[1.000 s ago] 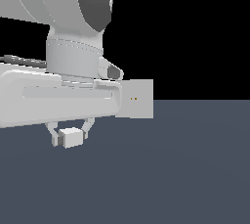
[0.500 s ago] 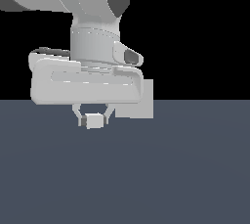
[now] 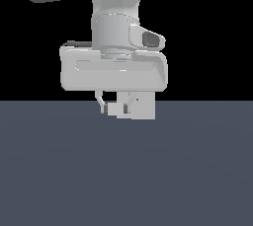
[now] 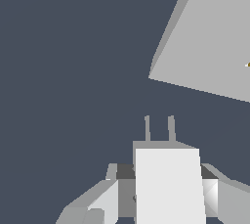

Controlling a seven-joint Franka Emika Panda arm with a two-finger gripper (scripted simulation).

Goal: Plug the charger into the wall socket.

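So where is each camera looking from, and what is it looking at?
Exterior view: sits off the arm, low, looking level across the dark floor at the gripper, which holds the charger in front of the wall socket; the arm's wrist and hand fill the upper half.
Wrist view: rides on the wrist, looking along the gripper past the charger and its two prongs to the wall socket; only the fingers show.
Both views share the charger, the wall socket and the floor.
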